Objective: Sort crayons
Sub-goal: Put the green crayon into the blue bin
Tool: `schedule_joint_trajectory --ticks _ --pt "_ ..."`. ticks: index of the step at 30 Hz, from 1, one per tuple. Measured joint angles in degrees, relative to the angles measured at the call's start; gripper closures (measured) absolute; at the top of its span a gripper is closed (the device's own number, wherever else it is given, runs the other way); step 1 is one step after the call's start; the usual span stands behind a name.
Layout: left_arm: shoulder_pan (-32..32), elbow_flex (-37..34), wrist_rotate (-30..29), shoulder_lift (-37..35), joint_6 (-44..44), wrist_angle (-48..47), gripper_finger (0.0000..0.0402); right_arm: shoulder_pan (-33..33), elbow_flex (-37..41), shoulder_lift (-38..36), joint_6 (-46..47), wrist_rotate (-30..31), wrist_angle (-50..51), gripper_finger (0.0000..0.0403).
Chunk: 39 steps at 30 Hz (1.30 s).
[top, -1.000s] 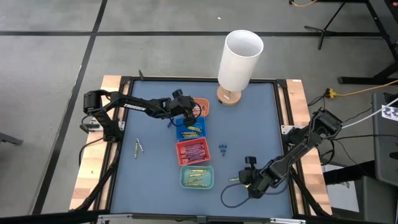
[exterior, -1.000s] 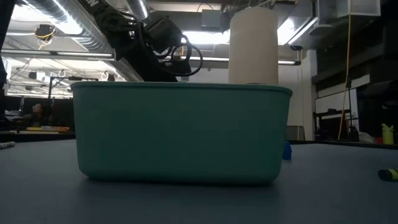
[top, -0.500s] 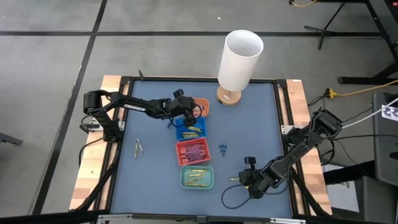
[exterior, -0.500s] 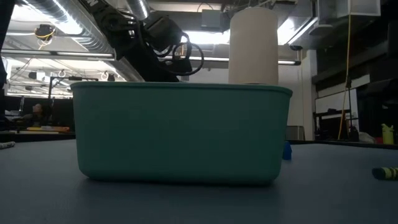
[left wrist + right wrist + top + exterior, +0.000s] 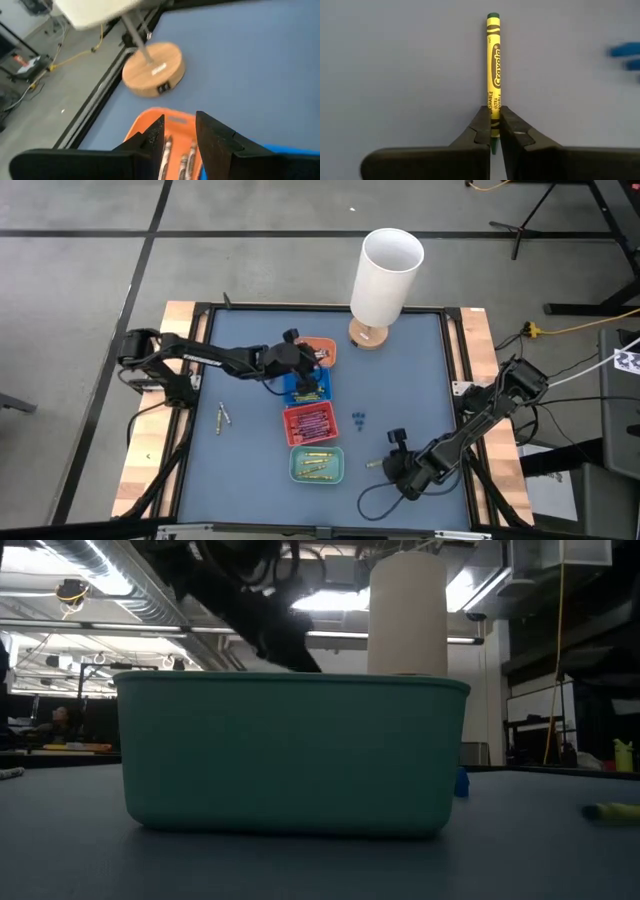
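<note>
Right end effector point(image 5: 494, 131) low over blue tabletop point(image 5: 400, 380), fingers clamped on yellow-wrapped crayon point(image 5: 493, 70) near its lower end; crayon juts forward past fingertips, just right of teal tray point(image 5: 317, 464). Left end effector point(image 5: 180, 132) above orange tray point(image 5: 322, 352) and blue tray point(image 5: 308, 388), fingers apart, nothing between them. Sorted crayons in trays: red tray point(image 5: 310, 422) holds purple ones. Two loose crayons point(image 5: 221, 416) near tabletop's left edge. White cylinder point(image 5: 386, 276) on wooden base at far edge.

Grey floor point(image 5: 90, 270) with black lines, possibly tape.
</note>
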<state>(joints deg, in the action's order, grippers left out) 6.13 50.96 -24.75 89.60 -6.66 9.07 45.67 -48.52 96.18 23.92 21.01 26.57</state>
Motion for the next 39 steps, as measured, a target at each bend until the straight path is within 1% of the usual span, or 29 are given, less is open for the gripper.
schedule_joint_trajectory --ticks 6,9,11,15,22,25,28,32,36,39 --pt "-4.21 0.00 -0.07 -4.55 0.64 -1.11 0.0306 -0.13 -3.87 -0.02 -0.29 4.31 9.10 0.0390" --pt "-6.84 0.00 -0.09 -6.90 3.13 -1.62 0.0306 -0.89 -6.33 -0.02 -0.85 5.59 12.95 0.0389" --pt "-8.57 0.00 -0.08 -8.52 5.60 -3.86 0.0306 -1.98 -8.00 -0.09 -2.45 5.75 15.56 0.0387" --pt "-11.79 -0.01 -0.24 -11.99 12.85 -11.00 0.0306 -5.12 -10.87 -0.10 -8.22 7.35 18.32 0.0386" --pt "-17.30 -0.02 -0.21 -16.93 29.04 -29.84 0.0306 -12.94 -17.23 -0.15 -20.84 10.64 21.88 0.0385" --pt "-19.75 -0.02 0.02 -17.94 37.57 -38.31 0.0306 -16.77 -20.28 -0.18 -27.19 10.86 21.62 0.0385" --pt "-22.01 -0.02 1.66 -18.22 46.75 -46.36 0.0306 -20.85 -22.62 -0.21 -33.43 10.87 19.70 0.0384" --pt "-24.72 -0.02 5.23 -18.23 58.07 -55.92 0.0306 -26.54 -23.77 -0.24 -39.85 10.22 13.74 0.0384" --pt "-27.21 -0.02 9.47 -18.23 68.64 -63.13 0.0306 -32.29 -23.77 -0.24 -44.02 6.35 7.72 0.0384" --pt "-29.02 -0.04 12.97 -18.23 74.37 -66.93 0.0306 -36.36 -23.77 -0.24 -46.06 0.10 4.66 0.0384"
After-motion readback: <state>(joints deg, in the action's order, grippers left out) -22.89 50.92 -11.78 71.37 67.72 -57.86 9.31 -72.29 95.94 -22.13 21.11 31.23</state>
